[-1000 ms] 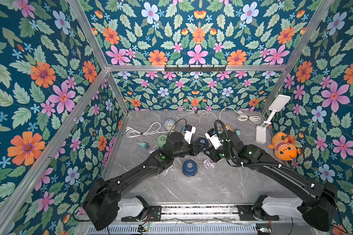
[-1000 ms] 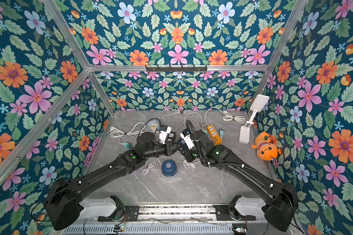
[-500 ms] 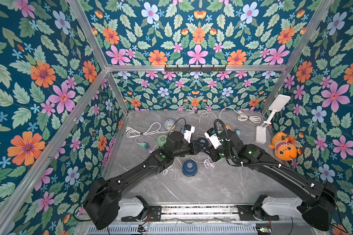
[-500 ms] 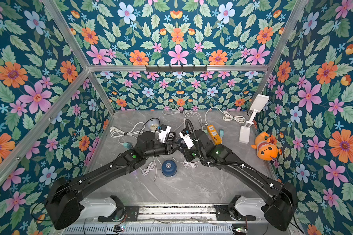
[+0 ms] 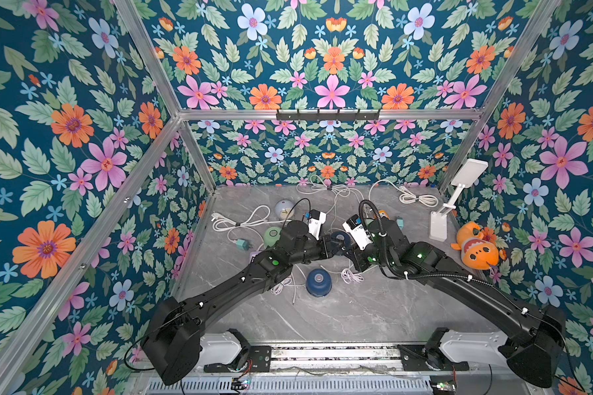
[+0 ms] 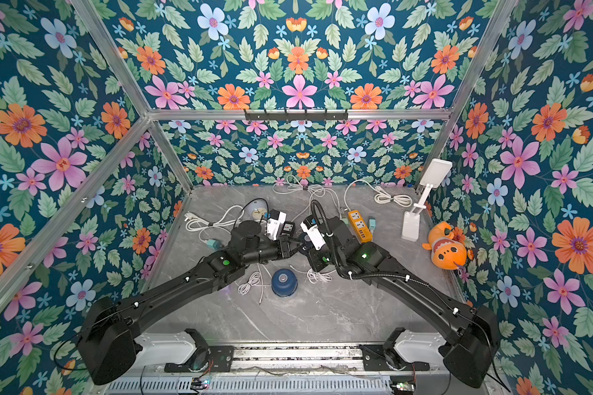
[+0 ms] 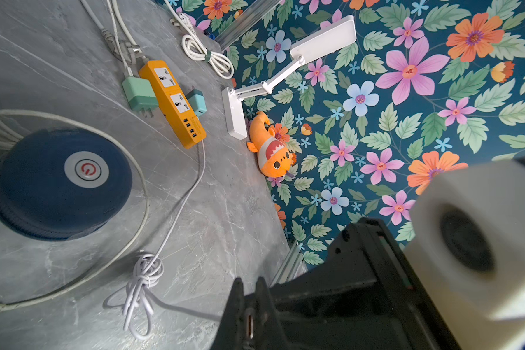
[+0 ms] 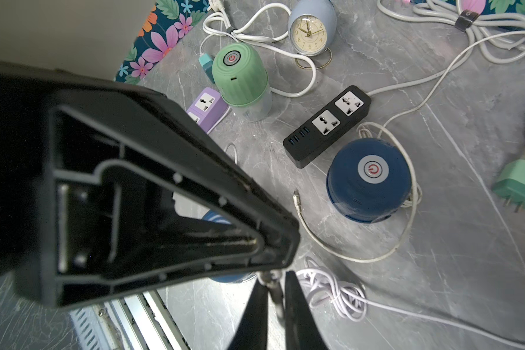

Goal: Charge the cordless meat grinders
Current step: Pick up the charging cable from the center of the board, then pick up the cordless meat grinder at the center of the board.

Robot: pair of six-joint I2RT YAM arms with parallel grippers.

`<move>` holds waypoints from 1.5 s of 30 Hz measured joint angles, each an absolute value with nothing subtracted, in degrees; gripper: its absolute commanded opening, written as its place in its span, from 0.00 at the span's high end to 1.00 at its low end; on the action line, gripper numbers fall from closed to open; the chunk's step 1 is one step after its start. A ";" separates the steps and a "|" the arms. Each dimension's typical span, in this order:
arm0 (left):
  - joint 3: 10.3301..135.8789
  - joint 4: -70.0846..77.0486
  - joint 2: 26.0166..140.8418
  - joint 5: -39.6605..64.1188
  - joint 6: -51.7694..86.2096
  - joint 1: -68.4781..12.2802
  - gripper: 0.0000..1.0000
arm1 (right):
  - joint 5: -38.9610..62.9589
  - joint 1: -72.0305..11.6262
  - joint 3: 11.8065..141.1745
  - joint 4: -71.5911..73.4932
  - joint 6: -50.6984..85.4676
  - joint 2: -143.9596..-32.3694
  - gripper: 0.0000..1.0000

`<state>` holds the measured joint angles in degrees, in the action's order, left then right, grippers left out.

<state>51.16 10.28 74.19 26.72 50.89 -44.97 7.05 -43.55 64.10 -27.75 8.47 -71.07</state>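
Cordless meat grinders: the mint green grinder (image 8: 240,75) sits off the left wrist's outer side. The far navy grinder (image 8: 369,178) is just past both sets of fingertips, with a loose cord looped round it. The near navy grinder (image 5: 318,282) is on the base side of the hands.

The left gripper (image 7: 249,303) is clamped on the plug of the white cable (image 7: 143,278). The right gripper (image 8: 273,303) is pinched shut tip-to-tip with it, seemingly on that same cable end. Both top views bury the pinch under the wrists.

The right wrist view catches the black power strip (image 8: 328,127); the left wrist view gets the orange power strip (image 7: 173,103) instead. Behind the hands there's the near navy grinder and bundled cords, and ahead it's cord clutter up to the wall.
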 measured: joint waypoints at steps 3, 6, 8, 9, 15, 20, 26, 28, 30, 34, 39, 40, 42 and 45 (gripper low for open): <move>51.16 10.26 74.28 26.72 51.03 -44.97 0.81 | 7.44 -43.59 64.10 -28.14 8.34 -71.07 1.00; 51.16 9.04 73.97 26.92 51.07 -44.99 0.54 | 6.20 -43.51 64.10 -28.08 8.45 -71.07 1.00; 51.37 7.11 73.25 26.68 50.94 -44.82 0.46 | 4.75 -43.33 63.83 -27.83 8.47 -71.00 1.00; 51.51 6.20 72.69 26.44 50.48 -44.53 0.44 | 4.49 -43.35 63.61 -27.70 8.45 -70.94 1.00; 50.46 1.26 65.60 19.90 44.62 -41.28 0.21 | 2.57 -41.85 61.78 -27.83 8.38 -69.52 1.00; 50.54 -4.62 60.18 10.83 38.11 -40.60 0.00 | -3.46 -39.42 63.66 -30.46 6.17 -68.64 1.00; 53.23 -10.83 58.94 5.30 31.31 -40.03 0.01 | -17.50 -34.87 72.86 -33.74 0.56 -70.15 1.00; 50.24 -9.89 56.42 4.89 29.78 -40.03 0.00 | -22.63 -34.68 75.37 -33.15 -2.46 -70.61 1.00; 44.88 -6.90 52.99 4.32 28.58 -40.07 0.00 | -26.04 -34.54 76.49 -31.81 -5.17 -71.26 1.00; 32.14 -0.16 46.63 4.34 26.92 -40.21 0.03 | -24.53 -34.48 73.71 -31.09 -5.93 -73.65 1.00; 22.02 4.95 40.93 3.90 26.92 -42.96 0.06 | -13.91 -34.50 64.36 -31.03 0.14 -75.70 1.00; 20.05 6.35 39.51 3.31 26.87 -44.60 0.06 | -11.77 -34.52 62.35 -30.35 1.52 -75.53 1.00; 17.02 8.36 37.21 1.17 26.55 -48.53 0.06 | -7.75 -34.59 58.87 -28.75 4.10 -74.50 1.00; 13.63 10.59 35.57 -2.39 25.34 -54.83 0.06 | -2.92 -34.63 55.77 -26.79 6.37 -72.16 1.00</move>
<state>13.63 10.59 35.57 -2.39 25.34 -54.83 -2.92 -34.63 55.77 -26.79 6.37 -72.16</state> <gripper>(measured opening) 0.937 0.071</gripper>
